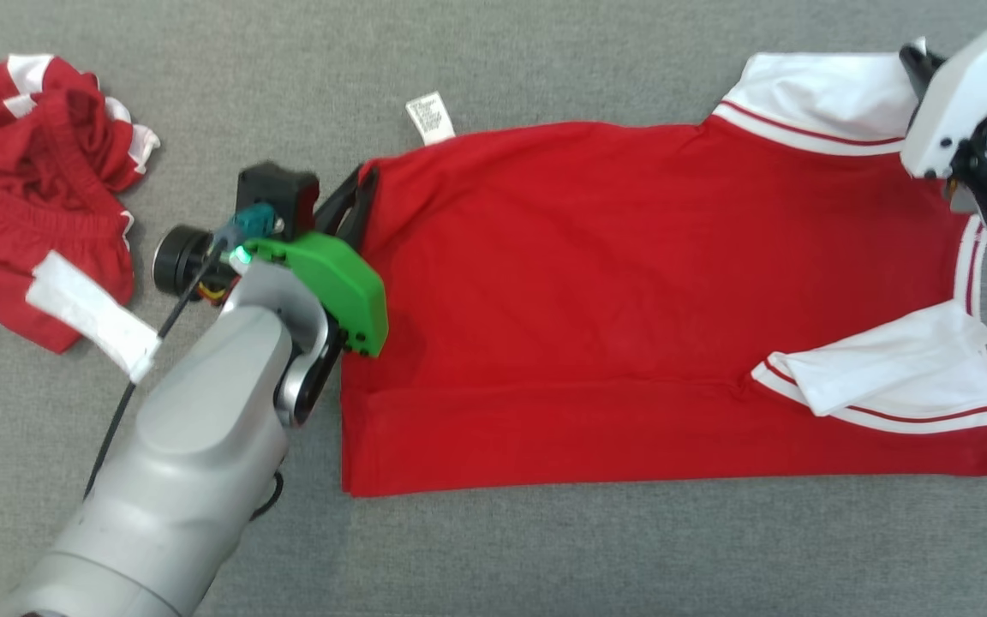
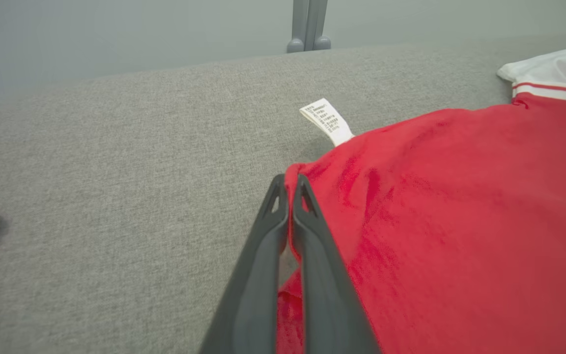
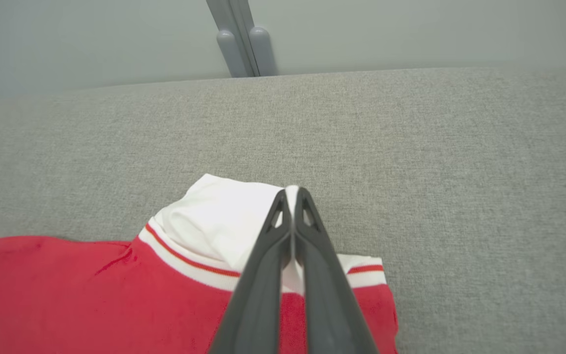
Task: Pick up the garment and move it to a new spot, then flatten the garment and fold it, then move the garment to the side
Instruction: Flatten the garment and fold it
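red shirt (image 1: pixel 631 283): lies on the grey fabric surface (image 1: pixel 545 557), near side folded inward, far edge held up, white sleeves toward the robot's right.
left gripper (image 2: pixel 289 183): fingers pressed together, pinching the shirt's far hem corner, near the care label (image 2: pixel 326 120).
right gripper (image 3: pixel 293 192): fingers closed on the edge of the far white sleeve (image 3: pixel 224 216).
crumpled red-and-white garment (image 1: pixel 39 197): well apart, at the far left.

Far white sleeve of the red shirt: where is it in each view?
Head view: far white sleeve, upper right.
Left wrist view: sleeve, upper-right corner.
Right wrist view: sleeve, centre, pinched in right gripper.
Shared landmark: red shirt, adjoining the sleeve in all three.
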Controlling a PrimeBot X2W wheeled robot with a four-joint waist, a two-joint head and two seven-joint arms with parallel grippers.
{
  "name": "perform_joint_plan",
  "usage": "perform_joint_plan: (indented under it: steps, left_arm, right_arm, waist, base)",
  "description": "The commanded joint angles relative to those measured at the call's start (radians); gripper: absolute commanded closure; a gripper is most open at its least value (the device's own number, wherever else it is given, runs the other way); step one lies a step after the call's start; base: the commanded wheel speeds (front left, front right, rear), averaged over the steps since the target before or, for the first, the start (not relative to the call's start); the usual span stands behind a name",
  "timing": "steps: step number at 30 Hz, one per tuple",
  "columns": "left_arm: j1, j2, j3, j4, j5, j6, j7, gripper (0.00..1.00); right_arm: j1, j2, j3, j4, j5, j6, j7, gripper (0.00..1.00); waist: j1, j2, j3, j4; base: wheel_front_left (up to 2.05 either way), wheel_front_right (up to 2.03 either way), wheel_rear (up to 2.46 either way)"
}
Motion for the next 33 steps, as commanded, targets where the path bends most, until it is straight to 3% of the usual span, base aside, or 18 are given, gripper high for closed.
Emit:
perform_joint_plan:
  steps: [1,9,15,28,29,30,31,32,33]
  left_arm:
    - [0.028,0.013,-0.001,0.004,0.0,-0.005,-0.017,1.0]
    - [0.125,0.048,-0.016,0.027,0.013,-0.025,-0.102,1.0]
    - [0.183,0.053,-0.011,0.024,0.032,-0.025,-0.141,1.0]
    - [0.292,0.055,0.063,-0.032,0.083,-0.027,-0.149,1.0]
    - [0.302,0.053,0.069,-0.032,0.085,-0.028,-0.149,1.0]
    - [0.311,0.05,0.073,-0.03,0.082,-0.033,-0.149,0.95]
    - [0.32,0.047,0.076,-0.025,0.08,-0.038,-0.149,0.47]
    - [0.323,0.046,0.079,-0.024,0.08,-0.042,-0.149,0.0]
    - [0.329,0.044,0.087,-0.022,0.075,-0.043,-0.149,0.0]
  right_arm:
    - [0.035,-0.012,0.014,-0.021,0.026,-0.002,0.01,1.0]
    - [0.231,-0.095,0.065,-0.17,0.168,-0.002,0.068,1.0]
    - [0.366,-0.128,0.028,-0.266,0.207,-0.002,0.077,1.0]
    - [0.65,-0.07,-0.128,-0.497,0.166,-0.002,0.13,1.0]
    - [0.668,-0.059,-0.137,-0.511,0.16,-0.002,0.143,0.91]
    - [0.683,-0.049,-0.145,-0.522,0.155,-0.002,0.155,0.72]
    - [0.697,-0.04,-0.154,-0.537,0.147,-0.002,0.168,0.22]
    - [0.703,-0.033,-0.163,-0.549,0.14,-0.002,0.176,0.0]
    - [0.711,-0.026,-0.174,-0.566,0.129,-0.002,0.18,0.0]
  waist:
    - [0.0,0.0,-0.055,-0.025]
    - [0.0,0.0,-0.11,-0.055]
    - [0.0,0.0,-0.127,-0.061]
    - [0.0,0.0,-0.164,-0.071]
    - [0.0,0.0,-0.166,-0.073]
    - [0.0,0.0,-0.168,-0.074]
    - [0.0,0.0,-0.17,-0.075]
    - [0.0,0.0,-0.171,-0.076]
    - [0.0,0.0,-0.173,-0.076]
  base:
    - [0.0,0.0,0.0]
    - [0.0,0.0,0.0]
    - [0.0,0.0,0.0]
    - [0.0,0.0,0.0]
    - [0.0,0.0,0.0]
    - [0.0,0.0,0.0]
    - [0.0,0.0,0.0]
    - [0.0,0.0,0.0]
    - [0.0,0.0,0.0]
